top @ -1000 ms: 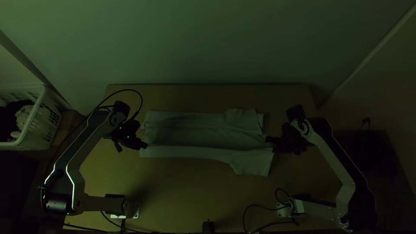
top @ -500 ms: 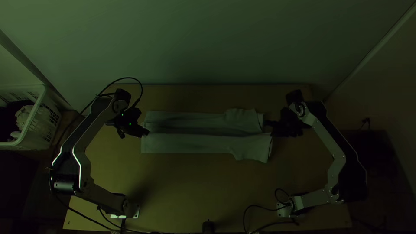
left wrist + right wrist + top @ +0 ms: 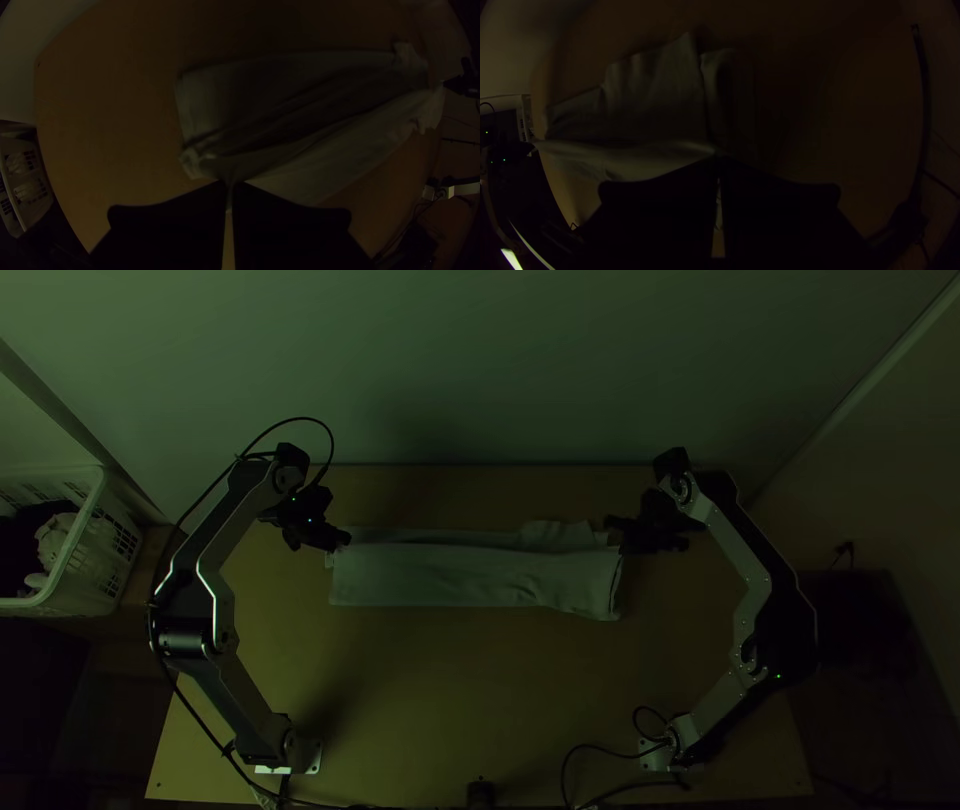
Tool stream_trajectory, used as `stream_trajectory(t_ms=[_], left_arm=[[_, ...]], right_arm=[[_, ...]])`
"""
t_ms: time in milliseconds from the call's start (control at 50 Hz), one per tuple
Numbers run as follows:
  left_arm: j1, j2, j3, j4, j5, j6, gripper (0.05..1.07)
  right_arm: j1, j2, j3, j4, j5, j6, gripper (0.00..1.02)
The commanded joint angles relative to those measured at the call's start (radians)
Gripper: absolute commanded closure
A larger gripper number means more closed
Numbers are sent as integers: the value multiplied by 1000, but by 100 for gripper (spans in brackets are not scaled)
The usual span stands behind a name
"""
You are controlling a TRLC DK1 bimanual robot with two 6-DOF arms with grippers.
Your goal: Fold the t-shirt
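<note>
The pale t-shirt lies lengthwise across the middle of the table, its near part lifted and folded up over the rest. At its left end is my left gripper, and at its right end my right gripper. In the left wrist view, my left gripper is shut on a corner of the t-shirt. My right gripper, in the right wrist view, pinches the other end of the raised edge of the t-shirt, which stretches taut between the two.
Bare light wood of the table shows in front of the cloth. A white basket with cloth inside stands beyond the table's left side. A small dark object sits at the near edge, and cables run near both bases.
Both grippers have moved up the picture toward the table's far edge, carrying the t-shirt's near part with them. It now covers more of the far part, and the near edge has moved up.
</note>
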Motion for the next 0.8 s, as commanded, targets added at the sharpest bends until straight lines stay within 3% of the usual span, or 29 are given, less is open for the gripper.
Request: stream_trajectory(t_ms=[0, 340, 380, 400, 480, 500, 640, 700, 780], left_arm=[[-1, 69, 78, -13, 1, -11, 104], [-3, 230, 236, -46, 1, -17, 102], [-3, 238, 240, -49, 1, -25, 92], [-3, 241, 239, -49, 1, -25, 83], [-3, 256, 242, -47, 1, -25, 18], [-3, 258, 242, -49, 1, -27, 10], [10, 249, 242, -44, 60, -40, 10], [22, 236, 242, -42, 111, -50, 10], [37, 212, 240, -38, 160, -48, 10]], right_arm=[[-16, 86, 71, 7, 12, -17, 100], [-20, 304, 257, 12, 11, -36, 98], [-19, 324, 278, 12, 12, -34, 93], [-19, 335, 289, 12, 12, -34, 90], [-22, 372, 326, 12, 12, -33, 72], [-22, 378, 335, 10, 14, -31, 67], [-27, 367, 347, -7, 16, -36, 22], [-30, 348, 352, -20, 16, -42, 13], [-43, 315, 347, -23, 16, -43, 12]])
